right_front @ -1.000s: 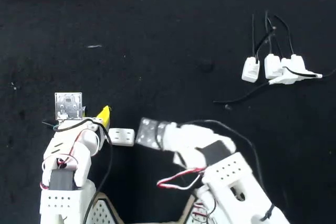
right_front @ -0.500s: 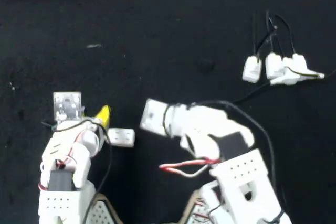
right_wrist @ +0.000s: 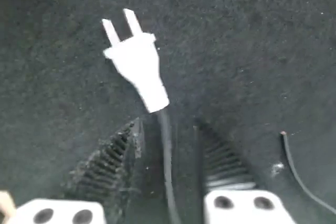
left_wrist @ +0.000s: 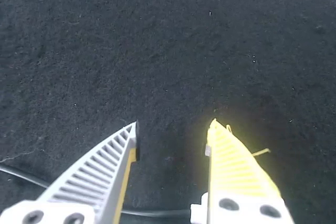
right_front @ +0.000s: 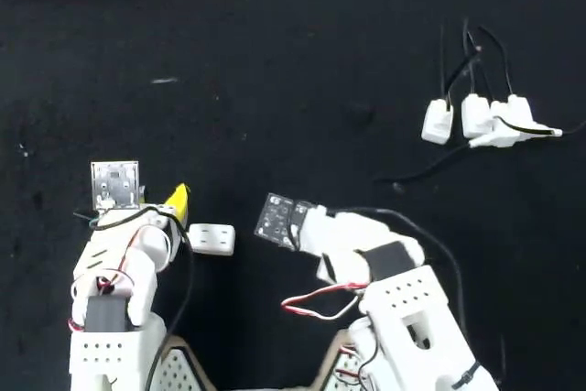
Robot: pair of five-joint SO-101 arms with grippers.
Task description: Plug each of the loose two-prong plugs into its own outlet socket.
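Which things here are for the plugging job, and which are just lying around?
For the job:
white two-prong plug, its cord running between the right arm's fingers
small white block, likely a socket
corded white pieces far off, plugs or sockets, too small to tell

Just lying about:
pale fleck on the black table

The plug (right_wrist: 137,64) is slightly soft in the right wrist view, both prongs visible. Its cord (right_wrist: 166,171) runs between the right gripper (right_wrist: 168,125)'s parted fingers and off the picture's edge; contact can't be told. Near the worktop's (right_front: 275,61) far right corner, the white cluster (right_front: 481,118) is too small to sort plugs from sockets.
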